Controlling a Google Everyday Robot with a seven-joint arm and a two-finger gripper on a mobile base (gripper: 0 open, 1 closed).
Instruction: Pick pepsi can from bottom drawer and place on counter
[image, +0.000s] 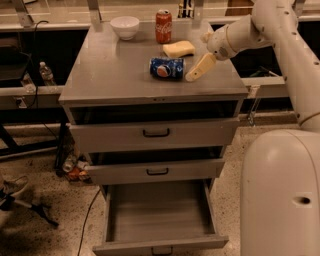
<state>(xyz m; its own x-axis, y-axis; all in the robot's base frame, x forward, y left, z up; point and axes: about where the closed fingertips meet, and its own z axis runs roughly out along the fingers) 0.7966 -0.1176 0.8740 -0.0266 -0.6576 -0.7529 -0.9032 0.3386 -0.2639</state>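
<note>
The pepsi can (166, 67) lies on its side on the counter (115, 70), right of the middle, with its logo facing me. My gripper (197, 56) is open and empty just right of the can, apart from it, at the counter's right side. One cream finger (200, 67) points down-left toward the can. The bottom drawer (157, 217) is pulled out and shows a plain grey inside with nothing in it.
A red Coca-Cola can (163, 26) and a white bowl (125, 26) stand at the counter's back edge. A yellow sponge (178, 48) lies behind the pepsi can. The two upper drawers are slightly ajar. My white arm reaches in from the right of the cabinet.
</note>
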